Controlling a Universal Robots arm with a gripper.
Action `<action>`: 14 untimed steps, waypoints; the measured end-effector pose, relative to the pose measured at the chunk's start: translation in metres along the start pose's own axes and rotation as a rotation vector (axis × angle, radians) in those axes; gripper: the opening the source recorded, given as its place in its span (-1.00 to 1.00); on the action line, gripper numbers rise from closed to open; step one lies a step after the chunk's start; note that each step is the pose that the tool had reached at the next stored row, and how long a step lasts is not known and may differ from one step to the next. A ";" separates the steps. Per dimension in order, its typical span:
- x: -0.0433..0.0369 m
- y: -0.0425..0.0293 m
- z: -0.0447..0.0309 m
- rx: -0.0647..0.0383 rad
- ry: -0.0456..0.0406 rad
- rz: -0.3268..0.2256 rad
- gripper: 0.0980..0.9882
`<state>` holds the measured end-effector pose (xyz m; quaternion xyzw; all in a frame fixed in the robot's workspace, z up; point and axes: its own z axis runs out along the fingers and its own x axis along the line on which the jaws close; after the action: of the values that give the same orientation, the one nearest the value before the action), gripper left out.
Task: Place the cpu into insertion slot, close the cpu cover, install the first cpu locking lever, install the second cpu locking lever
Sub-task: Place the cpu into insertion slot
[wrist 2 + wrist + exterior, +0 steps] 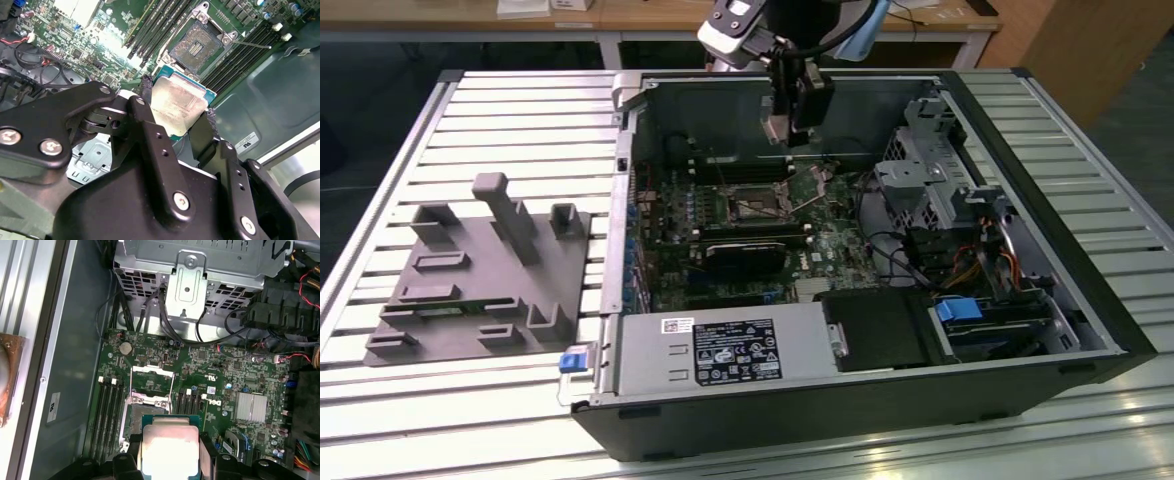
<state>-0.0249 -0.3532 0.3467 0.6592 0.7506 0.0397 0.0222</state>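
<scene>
Black two-finger gripper [178, 102]: grasping flat square silver-grey-topped cpu [176, 109] between its fingertips | cpu: held above, apart from dark-centred silver-rimmed insertion slot [197, 46]

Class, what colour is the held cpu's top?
The cpu top is pale silver-grey; clearest in the second wrist view.

Exterior view's bright, light coming from overhead, with white glare washing out the slatted tabletop [467, 425] along its near edge while the inside of the computer case [854, 415] sits in shadow. In the first wrist view the cpu [169, 447] has its metal top blown out almost white. In the second wrist view it's just a patchy sheen.
</scene>
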 end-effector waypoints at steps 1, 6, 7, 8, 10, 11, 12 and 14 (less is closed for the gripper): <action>0.0000 0.0000 0.0002 0.000 0.0000 0.000 -0.01; 0.0000 -0.0001 0.0015 0.000 -0.0001 0.001 -0.01; 0.0000 -0.0001 0.0017 0.000 -0.0002 0.001 -0.01; 0.0000 -0.0002 0.0020 0.000 -0.0003 0.001 -0.01; 0.0000 -0.0002 0.0025 0.000 -0.0004 0.002 -0.01; -0.0001 -0.0002 0.0027 0.000 -0.0004 0.002 -0.01; -0.0001 -0.0003 0.0030 0.000 -0.0003 0.002 -0.01; -0.0001 -0.0003 0.0034 0.000 -0.0004 0.002 -0.01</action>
<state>-0.0249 -0.3532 0.3433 0.6600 0.7499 0.0396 0.0223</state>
